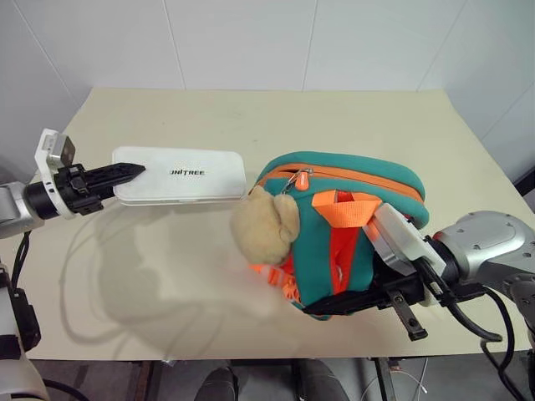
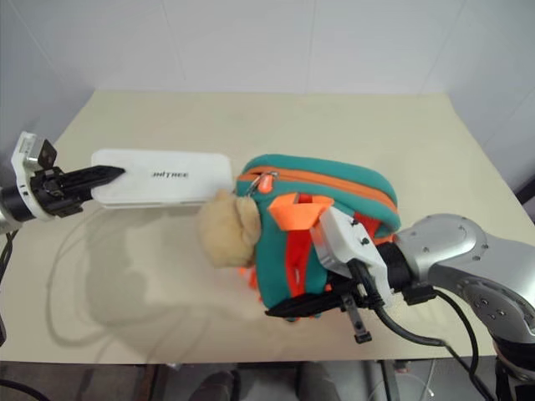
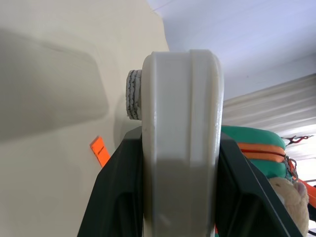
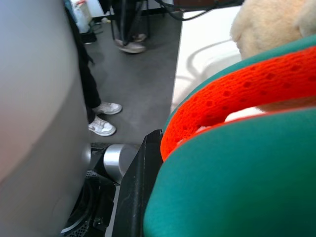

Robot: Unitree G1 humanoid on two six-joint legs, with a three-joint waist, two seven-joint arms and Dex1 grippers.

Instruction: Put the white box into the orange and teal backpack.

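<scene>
The white box (image 1: 180,175) is flat and long, with dark lettering on top. It hangs level above the table, casting a shadow below. My left gripper (image 1: 125,174) is shut on its left end; in the left wrist view the box's edge (image 3: 180,148) sits between the black fingers (image 3: 111,197). The orange and teal backpack (image 1: 334,225) stands tilted at centre right, its orange zipper line facing the box, and a tan plush toy (image 1: 263,225) hangs on its left side. My right gripper (image 1: 347,302) is shut on the backpack's lower near edge by an orange strap (image 4: 237,98).
The beige table (image 1: 376,125) has white walls close behind it and its front edge just under the backpack. The box's far end nearly touches the plush toy. A person's white shoes (image 4: 101,126) show on the dark floor beside the table.
</scene>
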